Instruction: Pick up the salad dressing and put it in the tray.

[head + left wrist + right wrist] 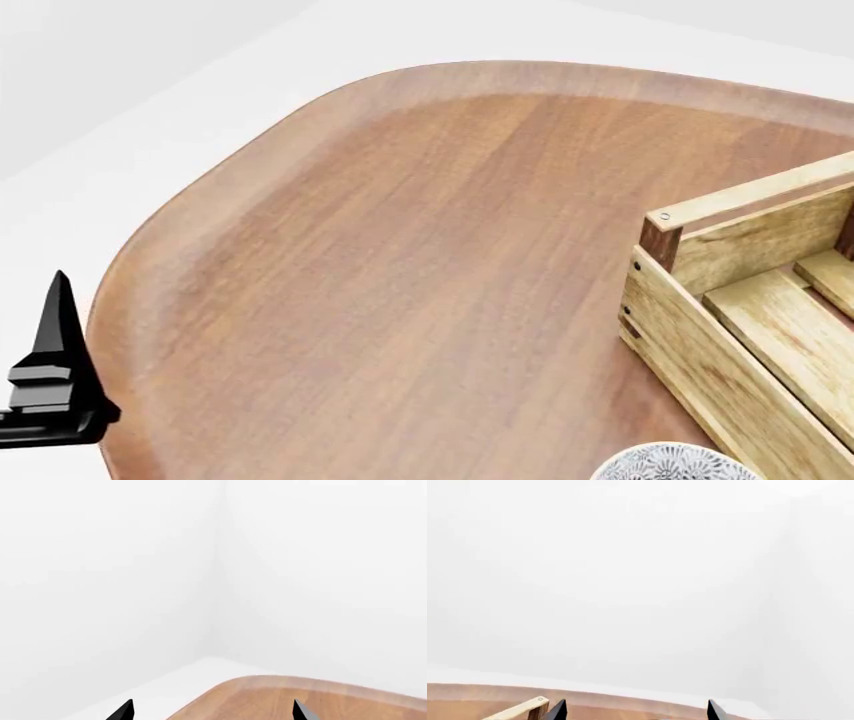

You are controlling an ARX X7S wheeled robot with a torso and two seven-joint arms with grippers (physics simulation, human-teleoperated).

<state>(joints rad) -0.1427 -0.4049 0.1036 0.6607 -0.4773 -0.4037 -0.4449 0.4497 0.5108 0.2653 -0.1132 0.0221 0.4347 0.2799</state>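
While no view shows the salad dressing, you are hunting blind.
Both the left gripper (212, 711) and right gripper (635, 711) stand apart, holding nothing. Reach now and you could clip the tray (747, 330). Only your head view shows the bowl (674, 466); the right wrist catches just a tray corner.

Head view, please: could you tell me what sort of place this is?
Probably a bare simulated room: a rounded wooden table against plain white walls, bearing a slatted crate and a patterned bowl.
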